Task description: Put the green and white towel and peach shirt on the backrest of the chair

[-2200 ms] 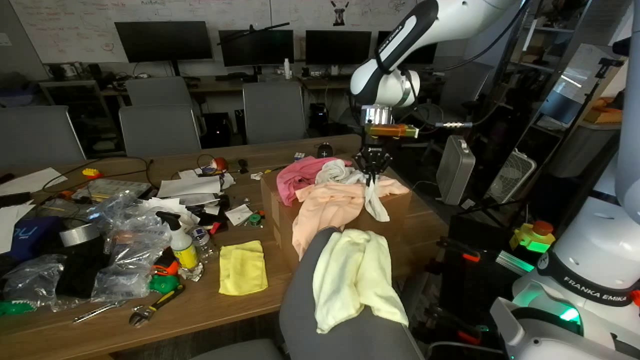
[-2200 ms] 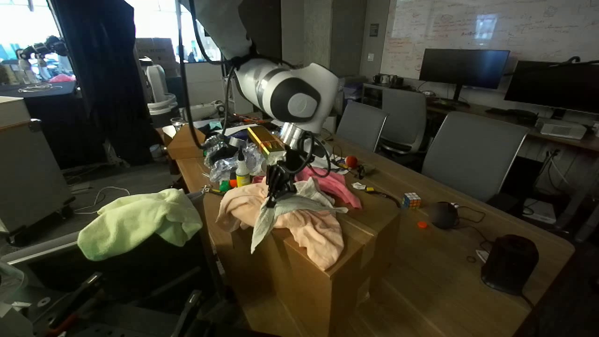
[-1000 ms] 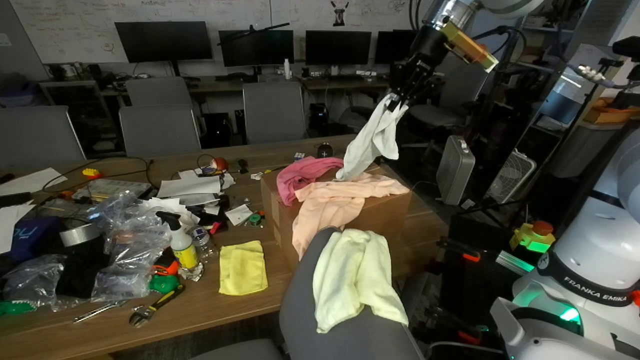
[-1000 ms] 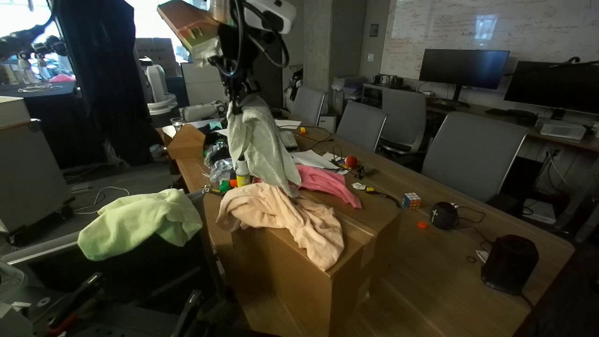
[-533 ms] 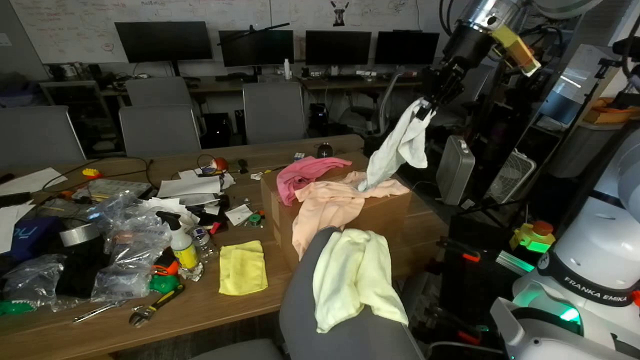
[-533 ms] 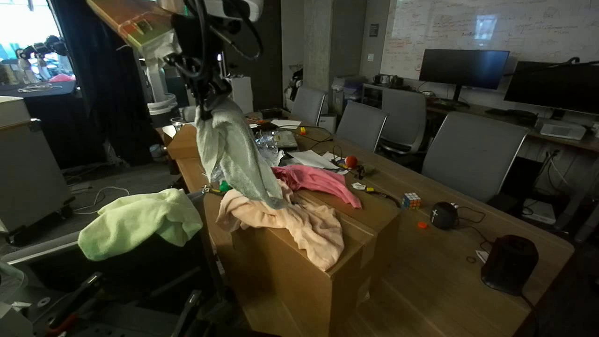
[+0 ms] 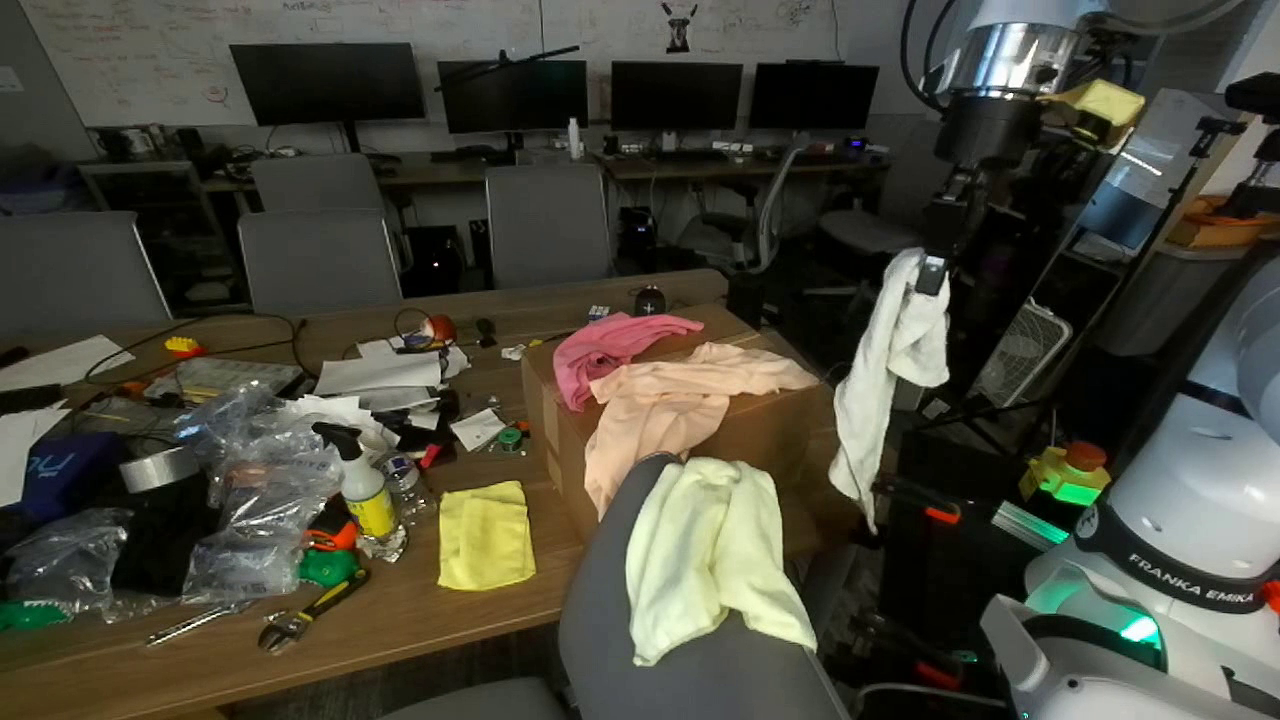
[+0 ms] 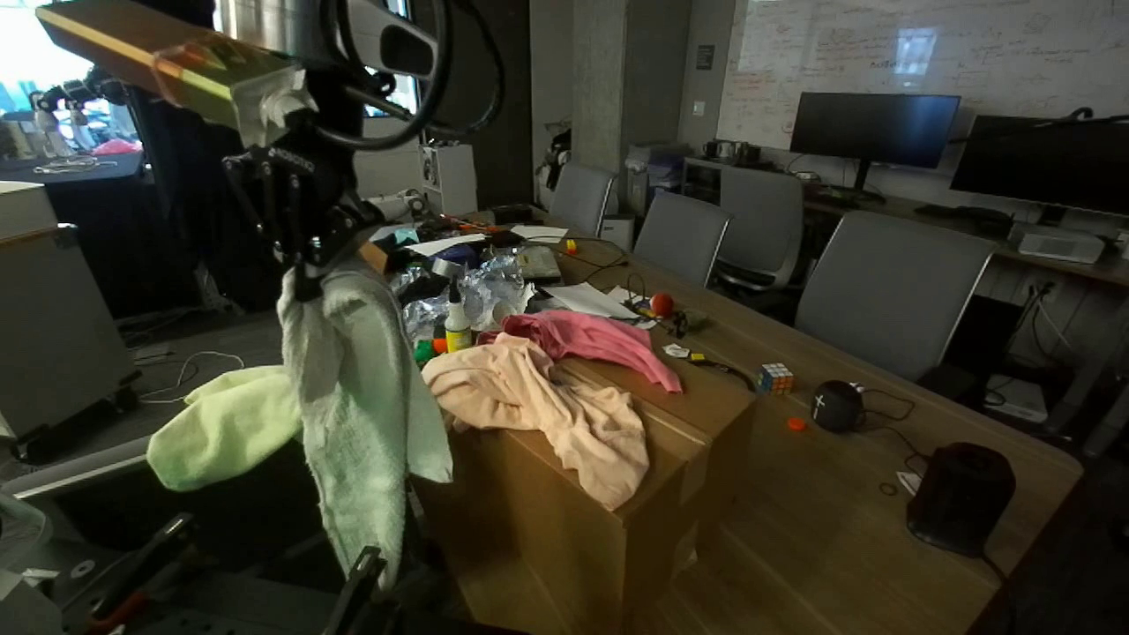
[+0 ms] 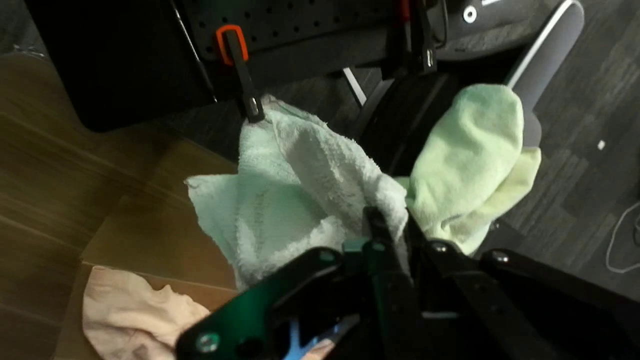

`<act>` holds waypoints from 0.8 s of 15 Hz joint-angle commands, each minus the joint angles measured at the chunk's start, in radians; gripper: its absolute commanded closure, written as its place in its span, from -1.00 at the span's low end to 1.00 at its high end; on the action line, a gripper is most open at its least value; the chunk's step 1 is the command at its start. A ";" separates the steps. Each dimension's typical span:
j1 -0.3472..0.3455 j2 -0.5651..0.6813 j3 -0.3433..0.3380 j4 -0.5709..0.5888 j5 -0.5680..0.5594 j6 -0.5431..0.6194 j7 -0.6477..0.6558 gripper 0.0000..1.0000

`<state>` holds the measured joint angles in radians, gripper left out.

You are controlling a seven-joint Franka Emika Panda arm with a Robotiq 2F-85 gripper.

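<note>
My gripper (image 7: 935, 272) is shut on a white towel (image 7: 885, 390), which hangs down beside the box; it also shows in the other views (image 8: 353, 406) (image 9: 280, 200). The pale yellow-green towel (image 7: 710, 560) lies draped over the dark grey backrest of the chair (image 7: 610, 610); in an exterior view the hanging white towel hides part of it (image 8: 225, 432). The peach shirt (image 7: 660, 400) lies crumpled on the cardboard box, one end hanging over the side. In the wrist view it shows at the lower left (image 9: 135, 310). Its teal patch does not show.
The cardboard box (image 8: 547, 529) stands on the wooden table, with a pink cloth (image 8: 609, 339) on top. A black clamp (image 8: 357, 586) stands near the white towel's lower end; contact cannot be told. A yellow cloth (image 7: 487, 535) and spray bottle (image 7: 365, 490) are on the table.
My gripper has lifted the white towel off the peach shirt and box, then moved sideways, off the box's side. The yellow-green towel and peach shirt stay in place.
</note>
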<state>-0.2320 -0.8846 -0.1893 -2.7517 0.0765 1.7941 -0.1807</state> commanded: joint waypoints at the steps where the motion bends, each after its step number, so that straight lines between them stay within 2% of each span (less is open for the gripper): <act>1: 0.054 -0.001 0.014 0.024 -0.071 -0.088 -0.046 0.96; 12: 0.312 0.180 0.263 0.156 -0.114 -0.122 0.012 0.96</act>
<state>0.0276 -0.7862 0.0268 -2.6782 -0.0095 1.7097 -0.1910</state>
